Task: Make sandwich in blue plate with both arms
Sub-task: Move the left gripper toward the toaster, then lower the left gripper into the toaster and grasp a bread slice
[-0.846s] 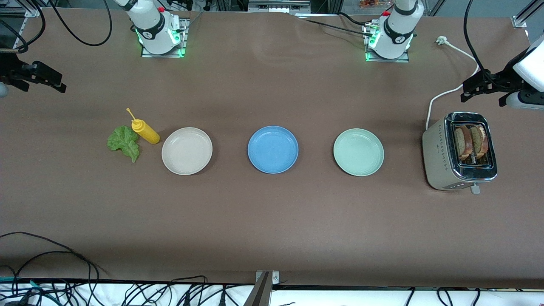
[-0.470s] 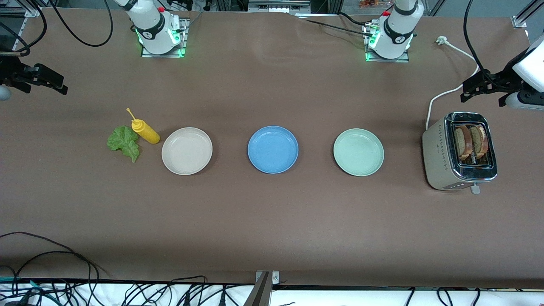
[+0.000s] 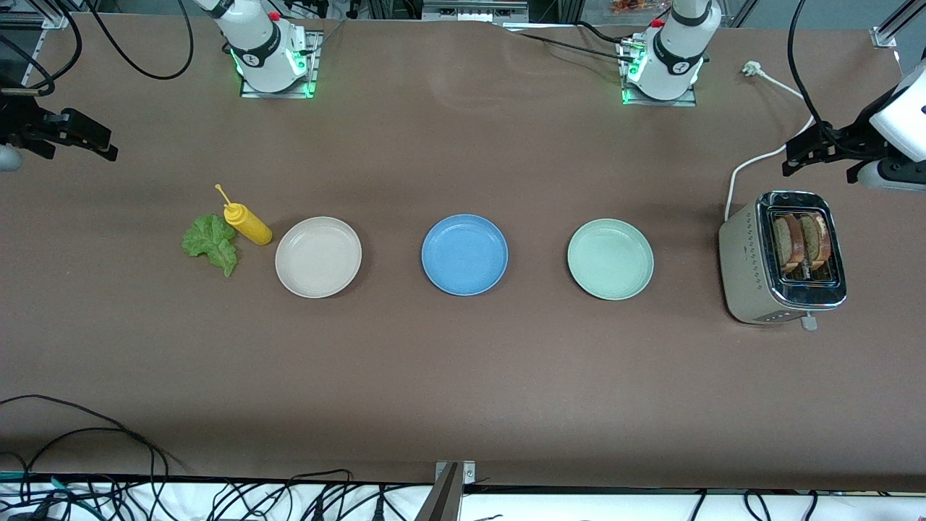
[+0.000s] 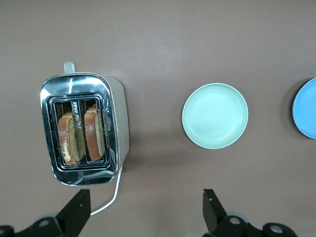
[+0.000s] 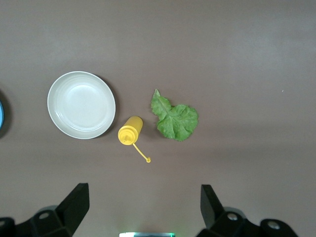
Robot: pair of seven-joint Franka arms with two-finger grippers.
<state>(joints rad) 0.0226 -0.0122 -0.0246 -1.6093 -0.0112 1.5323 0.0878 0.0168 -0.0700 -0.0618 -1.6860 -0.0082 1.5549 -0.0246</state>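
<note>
The blue plate (image 3: 464, 254) lies bare in the middle of the table, and its edge shows in the left wrist view (image 4: 307, 113). Two brown bread slices (image 3: 788, 242) (image 4: 69, 138) stand in the slots of a silver toaster (image 3: 745, 268) at the left arm's end. A green lettuce leaf (image 3: 210, 242) (image 5: 175, 120) lies flat toward the right arm's end. My left gripper (image 3: 821, 168) (image 4: 144, 210) hangs open over the toaster's white cord, holding nothing. My right gripper (image 3: 78, 150) (image 5: 143, 202) hangs open over bare table near the lettuce, also with nothing in it.
A yellow squeeze bottle (image 3: 247, 223) lies beside the lettuce. A beige plate (image 3: 318, 257) and a pale green plate (image 3: 610, 259) flank the blue one. The toaster's cord (image 3: 759, 159) runs to a loose plug (image 3: 751, 69). Cables hang along the table's front edge.
Both grippers have drifted only slightly, still open. Nothing on the table has moved.
</note>
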